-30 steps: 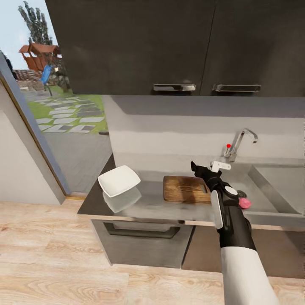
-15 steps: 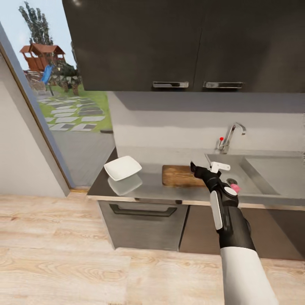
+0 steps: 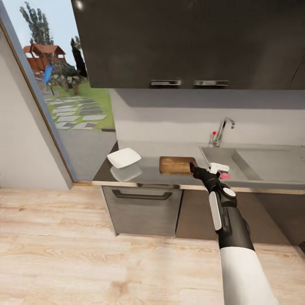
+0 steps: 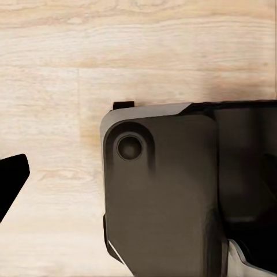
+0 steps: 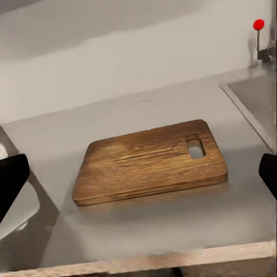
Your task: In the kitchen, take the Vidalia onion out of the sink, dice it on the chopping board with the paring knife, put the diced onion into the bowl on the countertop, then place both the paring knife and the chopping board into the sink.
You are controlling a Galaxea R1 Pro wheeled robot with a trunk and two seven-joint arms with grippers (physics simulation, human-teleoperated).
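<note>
The wooden chopping board (image 3: 177,164) lies flat on the glossy dark countertop (image 3: 146,173), left of the sink (image 3: 258,163) with its chrome tap (image 3: 222,131). A white square bowl (image 3: 124,158) stands at the counter's left end. My right gripper (image 3: 206,168) hovers open at the counter's front edge, by the board's right end. In the right wrist view its fingertips (image 5: 12,178) stand wide apart with the board (image 5: 150,164) ahead between them. A small pink round thing (image 3: 225,175) lies on the sink's left part, partly behind my wrist. The paring knife is out of view.
Dark wall cabinets (image 3: 190,42) hang over the counter. A grey drawer with a bar handle (image 3: 142,195) sits below it. A glass doorway (image 3: 59,93) opens to a garden at the left. Wooden floor (image 3: 84,254) spreads in front. The left wrist view shows floor (image 4: 138,52), my dark body and one fingertip (image 4: 11,180).
The camera has backed away from the counter, so the counter, board and sink look smaller and farther. My right arm keeps its pose; its gripper is now at the counter's front edge.
</note>
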